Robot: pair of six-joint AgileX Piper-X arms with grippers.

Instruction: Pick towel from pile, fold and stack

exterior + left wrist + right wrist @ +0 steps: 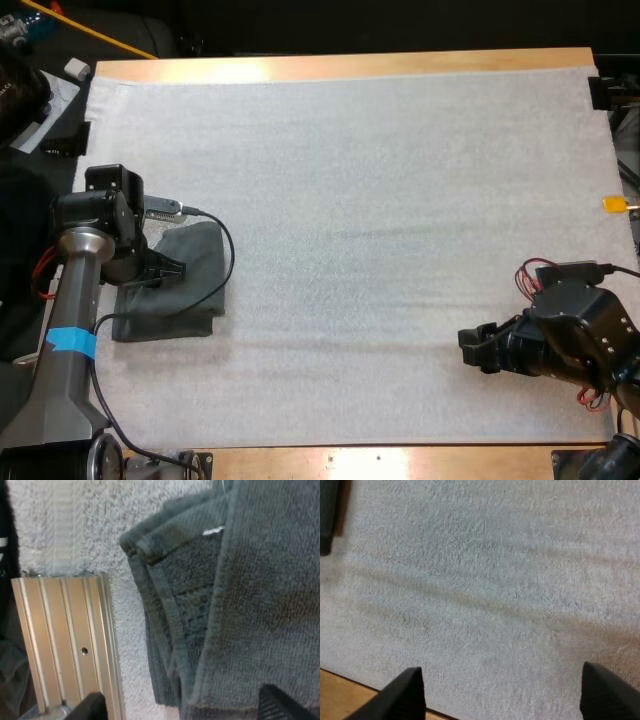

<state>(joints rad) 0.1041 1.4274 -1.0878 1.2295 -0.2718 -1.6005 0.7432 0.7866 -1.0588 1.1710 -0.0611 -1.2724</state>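
The left gripper (166, 270) hangs low over the folded towel (192, 292) with its two black fingers (91, 707) spread well apart, clamped on nothing; in the left wrist view one finger sits over a metal rail beside the cloth and the other over the cloth itself, though whether that one touches the fabric cannot be told. Between them the folded towel (250, 605) shows several dark grey-green layers stepped at one edge, with thick hems and a small white tag (214, 530) on an upper layer. Just beside that edge, past a strip of mat, runs a ribbed aluminium rail (65, 645). In the high view the towel lies at the mat's (380, 200) left edge, toward its near left corner – the lower part a neat rectangle, the top layer somewhat askew. Across the mat, well apart from the cloth, the right gripper (476, 350) is near the mat's near right corner and points toward the left edge. Its fingers (409, 695) also stand wide apart and clear of any thing – under them is bare mat, with the wooden table's (340, 692) edge just beside one fingertip. The table (350, 66) shows as a wooden band along the mat's far and near edges.
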